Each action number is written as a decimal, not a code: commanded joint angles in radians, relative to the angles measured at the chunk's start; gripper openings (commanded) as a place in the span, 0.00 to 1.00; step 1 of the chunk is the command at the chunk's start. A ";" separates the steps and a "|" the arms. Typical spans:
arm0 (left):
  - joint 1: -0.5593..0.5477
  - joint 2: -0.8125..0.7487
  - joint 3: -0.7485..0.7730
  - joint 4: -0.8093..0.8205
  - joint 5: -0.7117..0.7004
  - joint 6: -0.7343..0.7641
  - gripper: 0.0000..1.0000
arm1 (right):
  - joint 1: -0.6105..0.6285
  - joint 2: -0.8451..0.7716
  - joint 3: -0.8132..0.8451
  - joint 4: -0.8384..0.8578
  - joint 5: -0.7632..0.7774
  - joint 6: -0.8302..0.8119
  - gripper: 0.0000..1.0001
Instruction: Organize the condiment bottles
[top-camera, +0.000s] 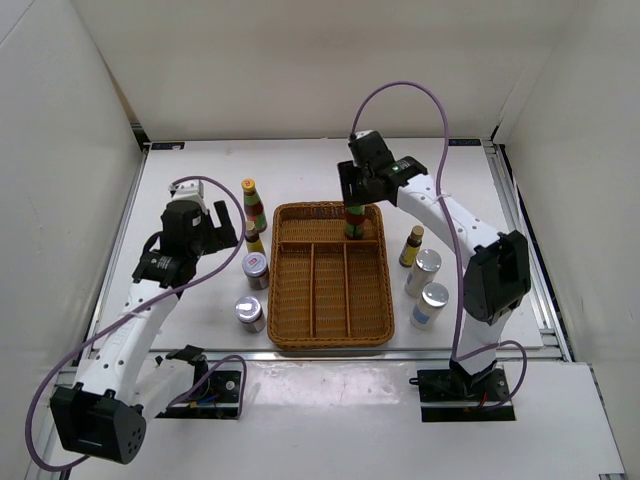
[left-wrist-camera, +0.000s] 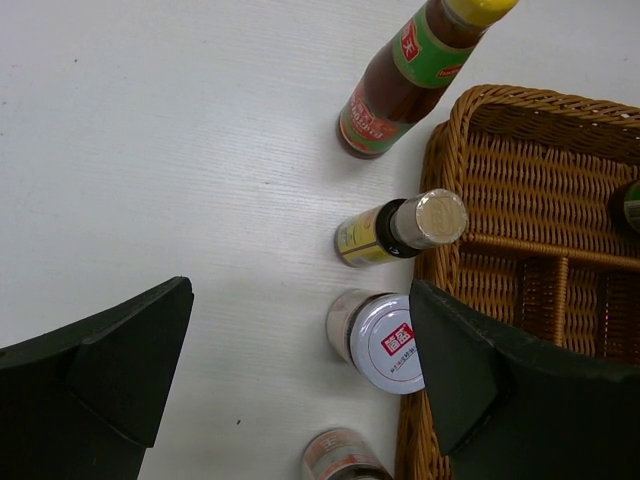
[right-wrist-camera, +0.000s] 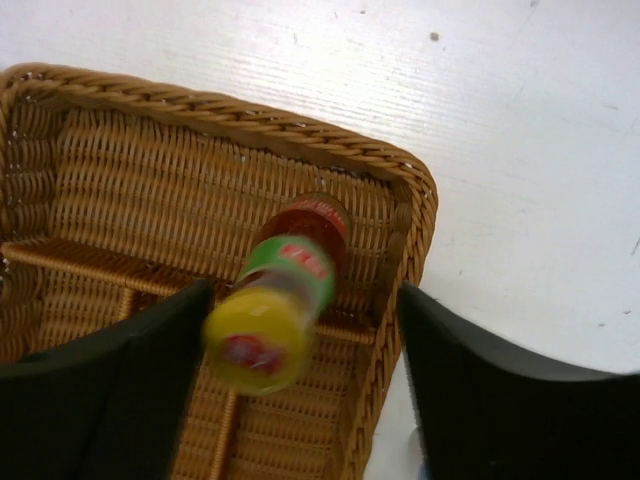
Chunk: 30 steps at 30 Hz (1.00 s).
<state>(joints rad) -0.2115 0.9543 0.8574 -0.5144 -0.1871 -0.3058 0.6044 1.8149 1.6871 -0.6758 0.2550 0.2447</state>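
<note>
Release step: the sauce bottle (right-wrist-camera: 290, 265) stands in the tray's (right-wrist-camera: 250, 125) far compartment (blurred, perhaps wobbling), the right gripper (right-wrist-camera: 305, 310) parted around it. The left gripper (left-wrist-camera: 300, 340) hangs wide open, empty. Next, I judge: lift straight up without clipping the cap.

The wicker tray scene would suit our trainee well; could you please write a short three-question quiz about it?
1. True or false: the left gripper holds a jar.
2. Multiple choice: the tall bottle under the right gripper is A) in the wicker tray, B) left of it, C) right of it.
3. Fill in: the second tall bottle stands outside the tray, on its ___ side.
Key: 1 false; 2 A; 3 left.
</note>
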 joint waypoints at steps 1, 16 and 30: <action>-0.002 0.015 0.046 0.014 0.012 -0.016 1.00 | 0.003 -0.040 0.011 0.064 0.018 0.034 0.80; -0.002 0.438 0.462 -0.022 0.133 -0.049 1.00 | 0.012 -0.330 -0.032 0.096 0.115 0.005 1.00; -0.040 0.724 0.630 0.005 0.113 0.028 0.96 | 0.012 -0.496 -0.185 0.113 0.115 -0.022 1.00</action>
<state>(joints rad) -0.2424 1.6711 1.4334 -0.5236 -0.0776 -0.3115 0.6109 1.3434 1.5204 -0.5781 0.3466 0.2424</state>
